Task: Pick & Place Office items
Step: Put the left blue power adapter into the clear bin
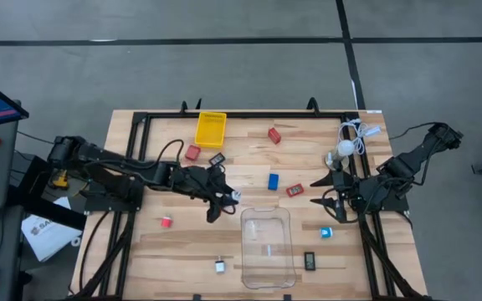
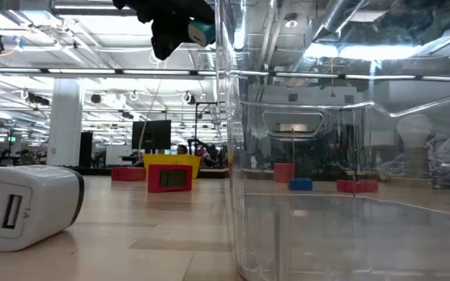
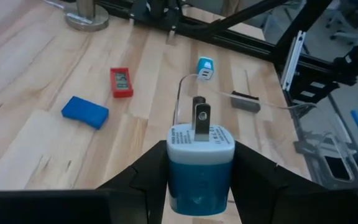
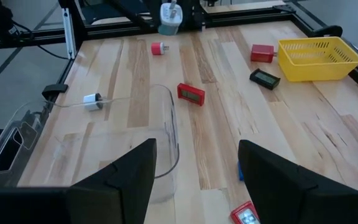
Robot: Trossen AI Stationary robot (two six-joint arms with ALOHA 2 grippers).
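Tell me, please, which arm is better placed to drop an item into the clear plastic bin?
Left: its pincer grips a white-and-blue plug adapter beside the clear plastic bin. The right pincer is open and empty.

no readable text anywhere on the table, small print on the white-and-blue charger (image 3: 201,163) too fine to read, pale displays on the red blocks (image 4: 191,93) showing dark digits too small to read

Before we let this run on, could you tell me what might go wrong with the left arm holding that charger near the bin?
1. The left gripper pinches the white-and-blue charger only by its lower body; it might slip or twist on release.
2. The clear bin has tall walls, and the charger is not yet over it; a low approach could knock the rim.
3. The right gripper waits open beside the bin, so the arms could crowd each other.
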